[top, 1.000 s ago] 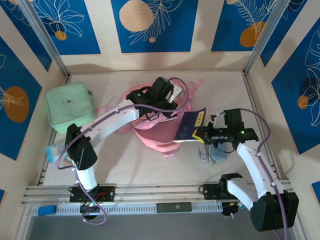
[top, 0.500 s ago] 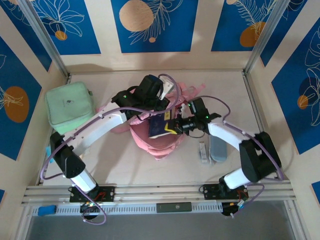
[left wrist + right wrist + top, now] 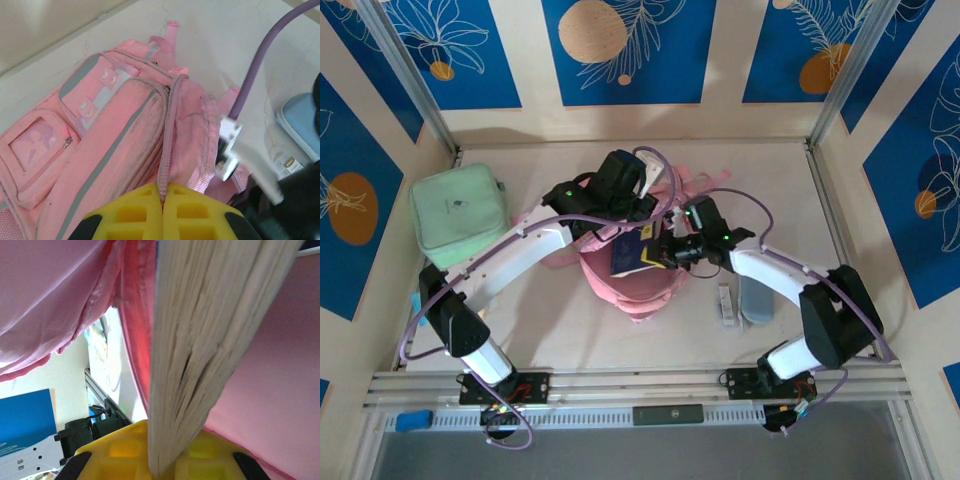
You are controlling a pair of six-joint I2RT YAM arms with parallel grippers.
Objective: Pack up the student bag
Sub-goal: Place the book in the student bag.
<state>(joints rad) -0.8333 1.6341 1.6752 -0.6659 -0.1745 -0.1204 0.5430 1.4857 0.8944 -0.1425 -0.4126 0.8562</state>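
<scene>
Left wrist view: left gripper [image 3: 162, 202] pinches the soft, floppy student bag [image 3: 115, 130] by its zip edge, likely the best hold; right gripper [image 3: 160, 452] clamps 1 book [image 3: 210, 315] inside.

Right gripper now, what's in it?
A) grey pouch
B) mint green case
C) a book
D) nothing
C: in the right wrist view the book sits edge-on, its pages clamped in the right gripper, with the pink fabric of the student bag on both sides of it.
</scene>
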